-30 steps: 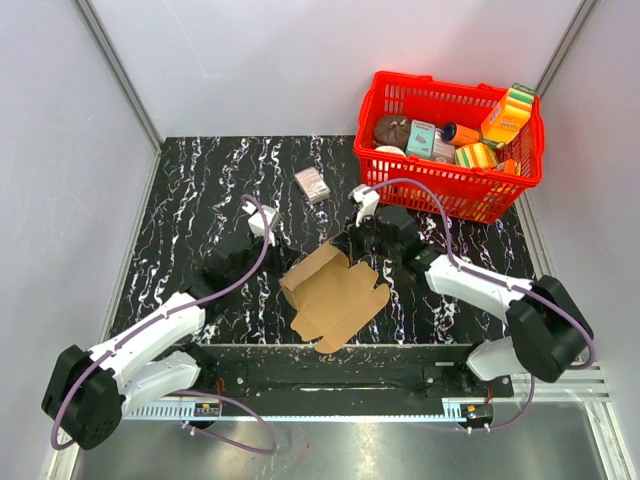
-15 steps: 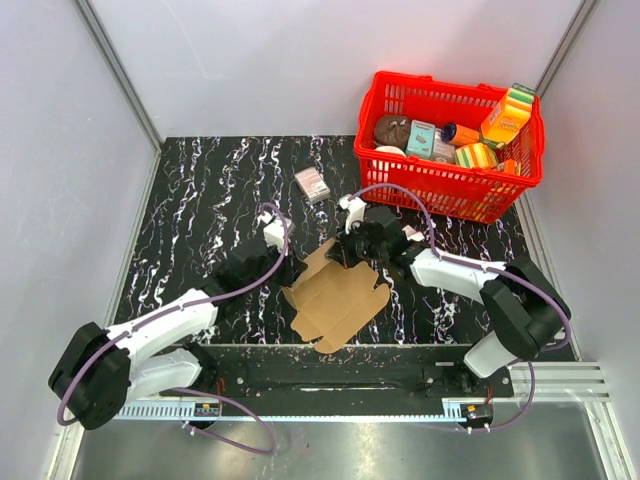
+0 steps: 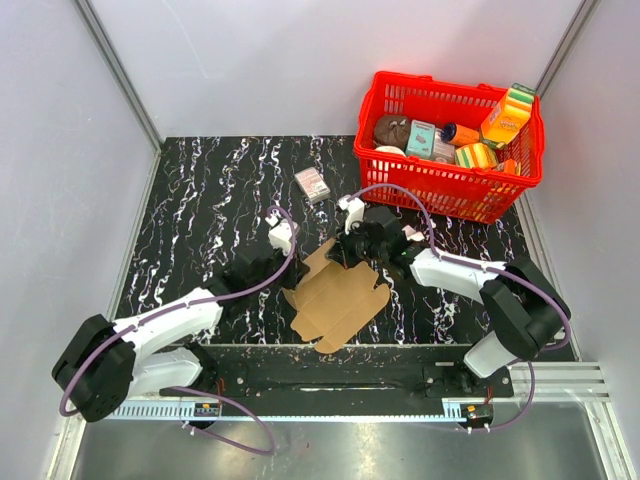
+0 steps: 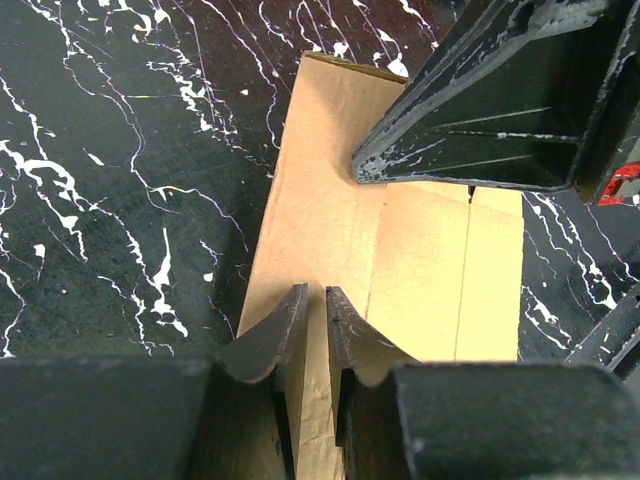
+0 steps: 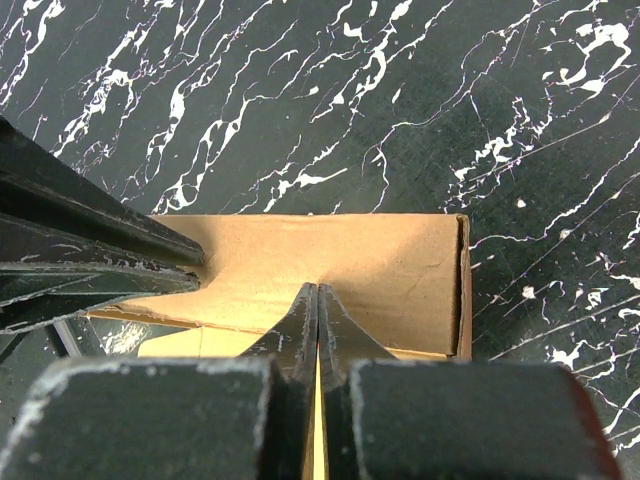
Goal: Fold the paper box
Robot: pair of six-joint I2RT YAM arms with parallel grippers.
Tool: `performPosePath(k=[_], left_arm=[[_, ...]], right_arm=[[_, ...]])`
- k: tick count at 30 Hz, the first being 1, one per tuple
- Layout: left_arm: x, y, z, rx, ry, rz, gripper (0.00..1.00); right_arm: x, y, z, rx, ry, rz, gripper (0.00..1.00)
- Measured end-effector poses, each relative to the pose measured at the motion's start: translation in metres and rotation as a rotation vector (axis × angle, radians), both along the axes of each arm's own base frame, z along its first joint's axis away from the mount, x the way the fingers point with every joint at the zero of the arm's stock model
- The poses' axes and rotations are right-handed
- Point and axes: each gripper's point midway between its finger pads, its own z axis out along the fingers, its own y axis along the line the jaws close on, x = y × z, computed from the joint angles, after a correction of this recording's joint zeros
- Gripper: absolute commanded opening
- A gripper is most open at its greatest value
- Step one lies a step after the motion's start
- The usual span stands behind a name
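Claws first: the right claw (image 5: 318, 292) is pressed fully together, no gap at all, with its tips down on the far flap of the paper box (image 3: 335, 295), a plain brown die-cut cardboard sheet with creases and notched tabs. That sheet lies mostly opened out on the black, white-veined marble-look table (image 3: 200, 190), near the front edge and between the two arms.

The left claw (image 4: 315, 295) sits over the sheet's left side with its fingers nearly together, only a thin slit between them. Cardboard shows in that slit, but from the wrist view I honestly can't tell whether it's clamped or the claw is just sitting over it. The right claw's tip touches the panel just beyond the left one.

In the back right corner is a red plastic mesh basket (image 3: 440, 200) packed with colourful grocery packs (image 3: 505, 115). A small white-and-pink printed carton (image 3: 313, 184) lies on the table behind the sheet, apart from it.
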Motion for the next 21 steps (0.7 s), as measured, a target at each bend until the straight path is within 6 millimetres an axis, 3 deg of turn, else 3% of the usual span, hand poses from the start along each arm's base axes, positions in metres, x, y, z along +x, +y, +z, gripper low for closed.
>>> performPosePath(k=[13, 16, 19, 21], left_arm=[[-0.008, -0.009, -0.003, -0.001, -0.007, -0.03, 0.17], [-0.01, -0.01, -0.003, 0.0, -0.008, -0.035, 0.17], [-0.01, -0.01, -0.004, 0.003, -0.007, -0.031, 0.22], [-0.009, -0.009, -0.003, 0.003, -0.005, -0.021, 0.26]], right_arm=[[-0.005, -0.005, -0.002, -0.025, 0.015, 0.002, 0.0], [-0.008, -0.009, 0.0, -0.037, 0.015, 0.0, 0.05], [-0.009, -0.013, 0.01, -0.036, 0.001, -0.011, 0.21], [-0.01, -0.017, 0.023, -0.026, -0.018, -0.026, 0.42]])
